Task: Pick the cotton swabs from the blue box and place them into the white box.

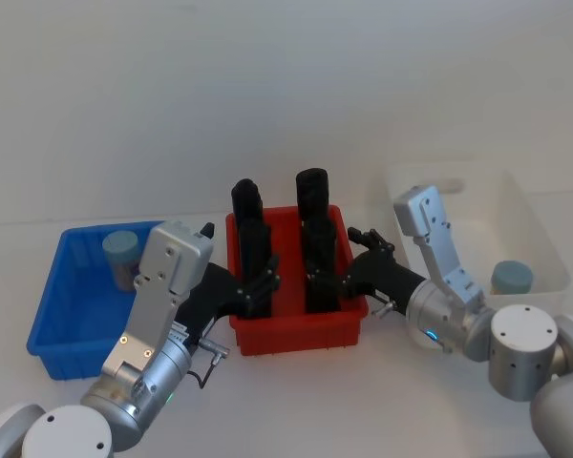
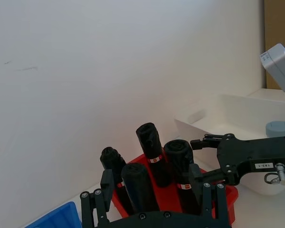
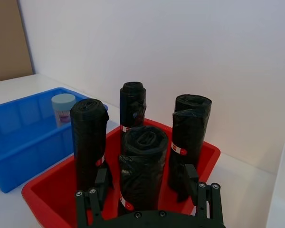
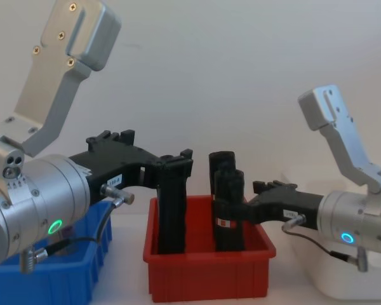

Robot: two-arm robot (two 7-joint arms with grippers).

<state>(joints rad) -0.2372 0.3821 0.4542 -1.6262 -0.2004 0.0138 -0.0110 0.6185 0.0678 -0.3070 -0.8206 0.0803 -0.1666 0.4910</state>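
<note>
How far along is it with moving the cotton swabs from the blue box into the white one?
About halfway, it seems. Done: one cotton swab jar sits in the white box. Left: another jar stands in the blue box. In hand: nothing. The left gripper and right gripper are both open at the red bin among the black rolls, neither at a jar.

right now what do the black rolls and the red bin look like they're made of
Black rolls: seemingly thin plastic film, bag-like; crinkled, softly shiny, wound in visible layers with small paper-looking label bands. Red bin: apparently rigid moulded plastic, smooth and slightly glossy with even walls.
</note>
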